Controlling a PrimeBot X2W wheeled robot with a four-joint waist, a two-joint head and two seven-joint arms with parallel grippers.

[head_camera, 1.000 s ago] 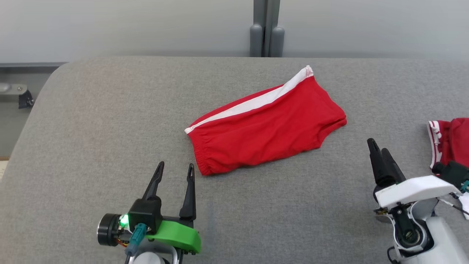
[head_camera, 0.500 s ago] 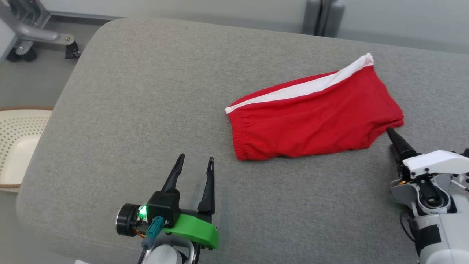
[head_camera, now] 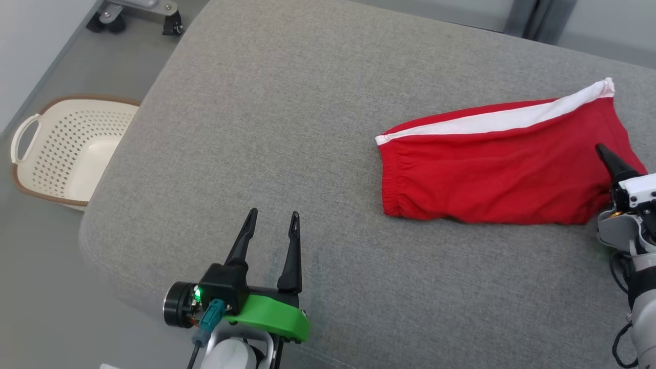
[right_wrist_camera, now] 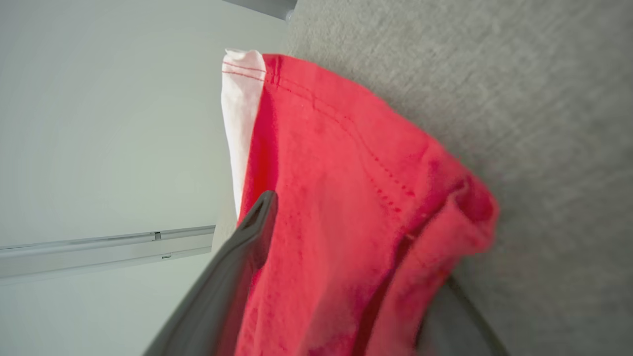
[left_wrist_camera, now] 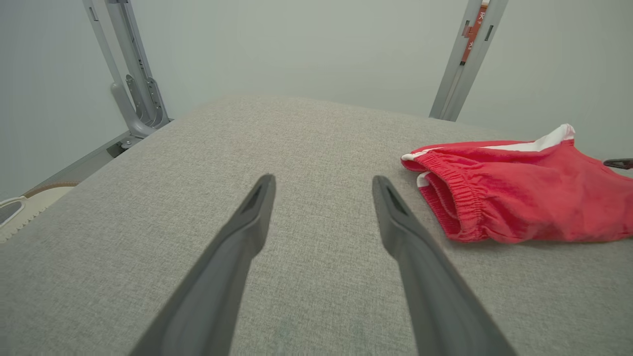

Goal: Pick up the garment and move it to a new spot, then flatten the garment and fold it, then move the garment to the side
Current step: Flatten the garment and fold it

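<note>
Red white-striped shorts (head_camera: 492, 169) on grey cloth surface (head_camera: 287, 113), leg end between spread right jaws; left jaws open above front edge.

The left gripper (head_camera: 273, 213) sits at the lower left of the head view, its two long dark fingers (head_camera: 291, 256) pointing up and away from the robot, spread apart with nothing between them. The left wrist view shows the same pair parted in a wide V. Behind them come a black wrist block (head_camera: 225, 287) with a lit green light (head_camera: 197, 293), a green bracket (head_camera: 271, 320) and a pale forearm (head_camera: 230, 356). The right gripper (head_camera: 605, 154) enters at the right edge above a white wrist housing (head_camera: 643, 187) and dark cables (head_camera: 622, 266), one finger angled up and leftward. In the right wrist view its jaws stand wide, one finger on either side of the garment's (right_wrist_camera: 346, 173) edge, the farther one partly hidden by cloth.
</note>
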